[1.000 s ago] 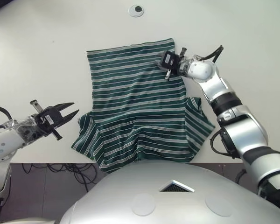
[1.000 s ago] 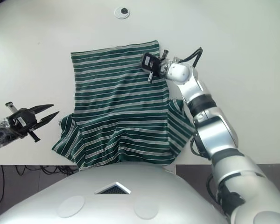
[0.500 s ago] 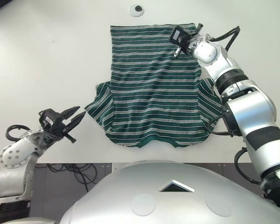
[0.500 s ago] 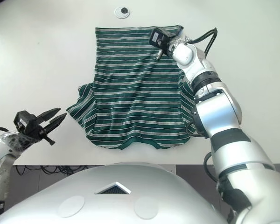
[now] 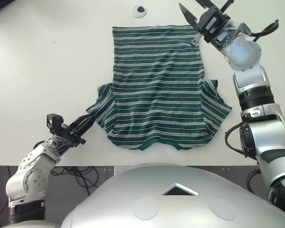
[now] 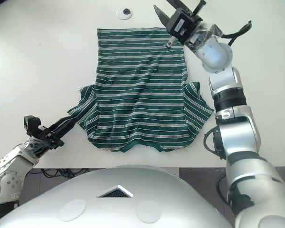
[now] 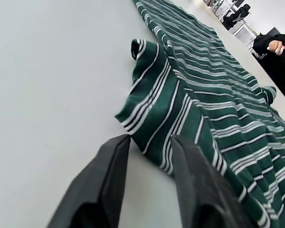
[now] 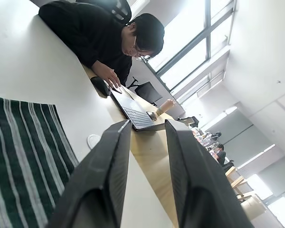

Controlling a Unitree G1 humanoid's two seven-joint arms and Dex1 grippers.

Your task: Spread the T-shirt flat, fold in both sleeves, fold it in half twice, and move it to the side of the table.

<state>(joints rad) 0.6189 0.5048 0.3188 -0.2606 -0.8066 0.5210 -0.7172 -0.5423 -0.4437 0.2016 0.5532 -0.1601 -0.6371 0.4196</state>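
T-shirt [image 5: 156, 85]: dark green, thin pale stripes running across. Lies spread open on the white tabletop [image 5: 47, 57], about centre. Hem [image 5: 154, 27] is at the far end, straight and square; neck [image 5: 147, 146] is at the near end, close to the tabletop's near edge. Body roughly rectangular and mostly flat, with shallow wrinkles across the near third. Both sleeves unfolded: left sleeve [image 5: 99, 103] sticks out left, its far corner curled up a little; right sleeve [image 5: 216, 102] sticks out right, its far corner curled up a little too. No folds made yet.
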